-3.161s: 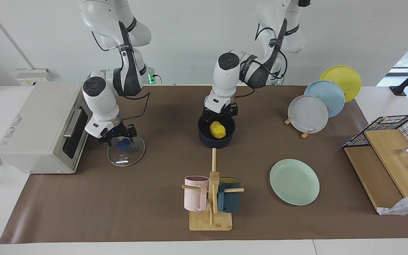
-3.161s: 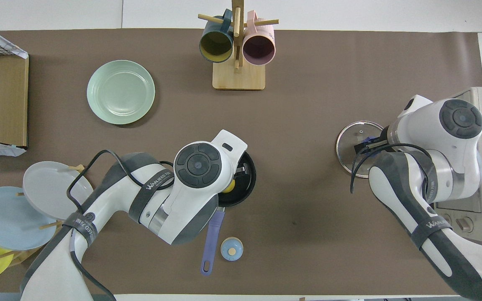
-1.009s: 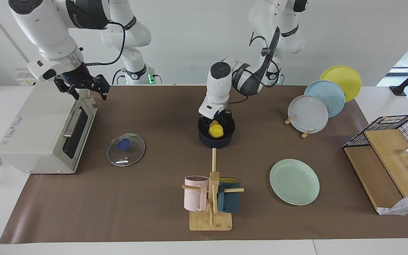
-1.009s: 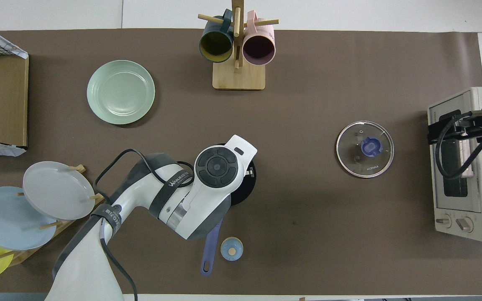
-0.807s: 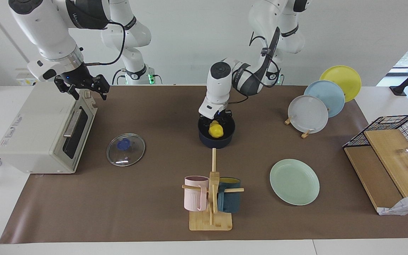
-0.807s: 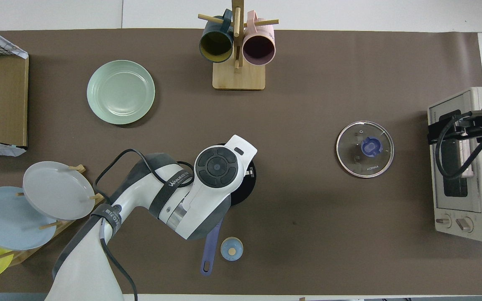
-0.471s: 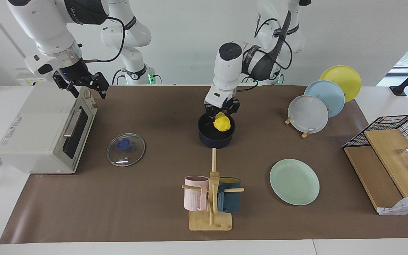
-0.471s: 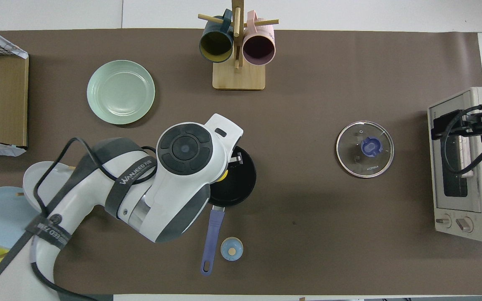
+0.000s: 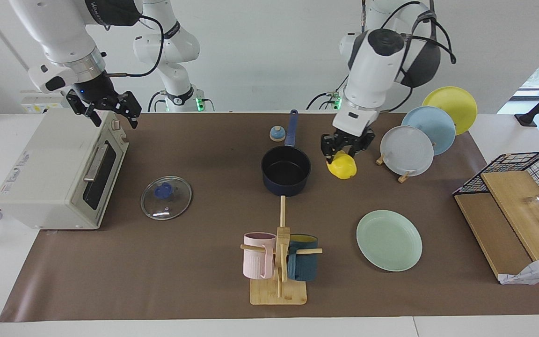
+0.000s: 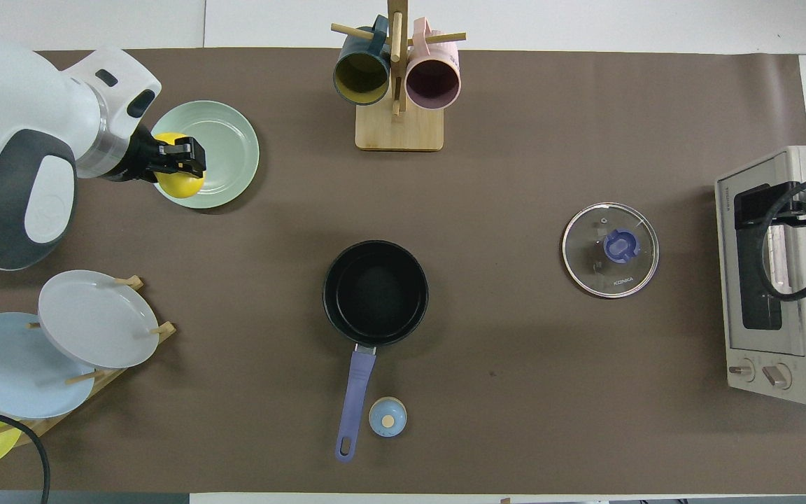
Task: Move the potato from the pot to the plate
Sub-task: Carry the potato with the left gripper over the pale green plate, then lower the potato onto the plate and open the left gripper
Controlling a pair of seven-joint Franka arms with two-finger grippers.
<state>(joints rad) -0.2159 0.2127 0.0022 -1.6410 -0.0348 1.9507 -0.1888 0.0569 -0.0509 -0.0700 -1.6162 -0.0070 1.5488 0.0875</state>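
gripping the glossy, lumpy potato [image 9: 342, 167] in closed fingers, the left gripper [image 9: 345, 152] hangs above the table.

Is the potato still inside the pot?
No: the pot is empty, and the left end effector holds the potato up.

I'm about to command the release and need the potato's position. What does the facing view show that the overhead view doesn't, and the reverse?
Facing view only: the potato hangs in the air, clear of the plate. The right gripper waits open over the toaster oven.
Overhead view only: the potato overlaps the plate's rim, not its middle.
Both: the left gripper is shut on the potato, and the pot is empty.
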